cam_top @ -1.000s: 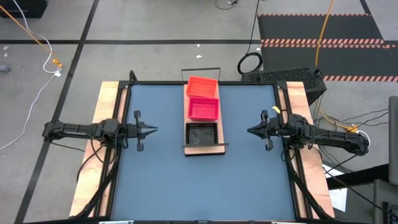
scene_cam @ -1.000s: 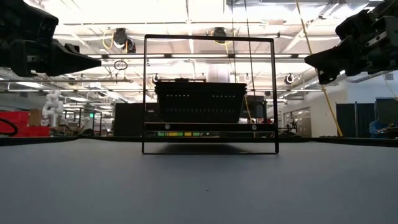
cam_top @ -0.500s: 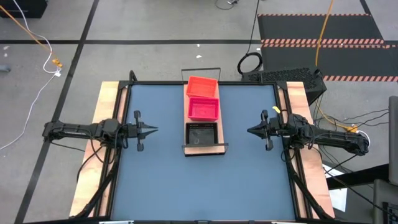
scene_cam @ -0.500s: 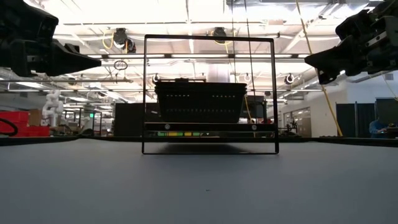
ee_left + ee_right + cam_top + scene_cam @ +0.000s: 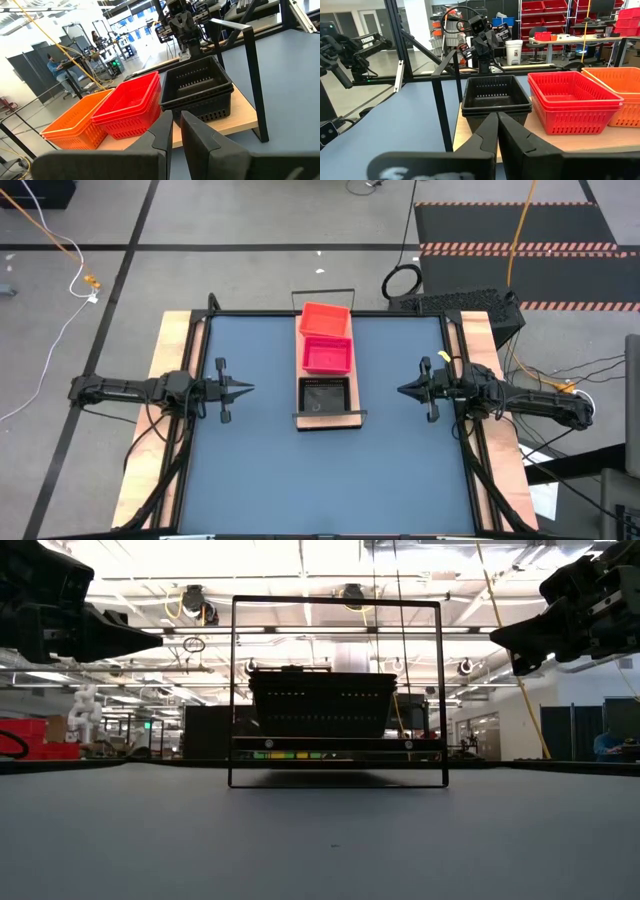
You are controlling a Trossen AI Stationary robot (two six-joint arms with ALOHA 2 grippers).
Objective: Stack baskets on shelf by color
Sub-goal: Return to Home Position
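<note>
The shelf (image 5: 331, 420) is a light-wood board with black wire end frames, standing in the middle of the blue table. Three stacks of baskets sit on it in a row, bottoms on the board. The orange one (image 5: 325, 316) is farthest, the pink-red one (image 5: 327, 354) is in the middle, and the black one (image 5: 325, 395) is nearest. In the wrist views each colour shows stacked rims: orange (image 5: 75, 127), red (image 5: 132, 107), black (image 5: 495, 97). My left gripper (image 5: 250, 389) hovers left of the shelf, shut and holding nothing. My right gripper (image 5: 400, 390) hovers to its right, shut and holding nothing.
Both arms reach in level from wooden side rails (image 5: 172, 340), pointing at each other across the shelf. Bare blue tabletop (image 5: 330, 480) lies between the shelf and the near edge. In the low view the near wire frame (image 5: 336, 600) stands tall around the black baskets (image 5: 320, 705).
</note>
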